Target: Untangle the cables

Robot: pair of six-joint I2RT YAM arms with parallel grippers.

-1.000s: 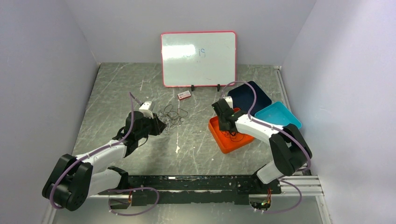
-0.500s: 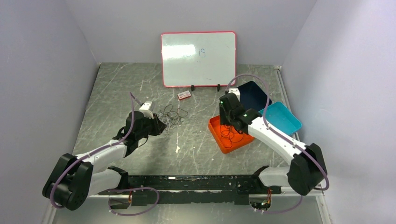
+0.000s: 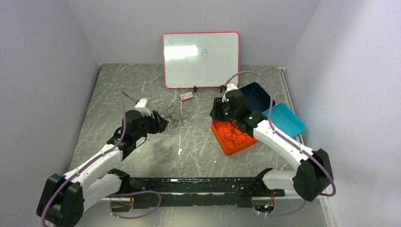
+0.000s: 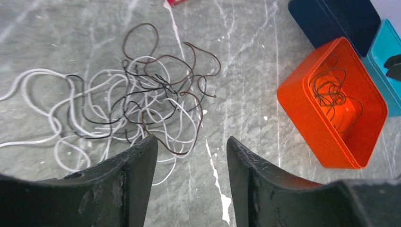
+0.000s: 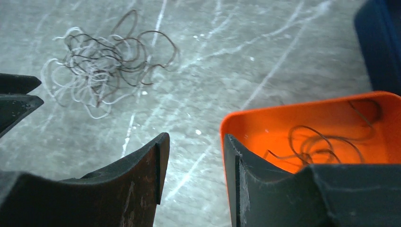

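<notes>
While a loose tangle of black and white cables (image 4: 142, 101) lies on the bench (image 4: 246, 56) well to the left of the orange tray (image 4: 295, 101), a single dark cable (image 4: 333, 92) sits coiled inside that tray. The left pincer (image 4: 191, 144) hovers at the tangle's edge farthest from the tray, jaws apart. The right pincer (image 5: 195, 139) hangs above the tray's left rim, jaws likewise apart.
</notes>
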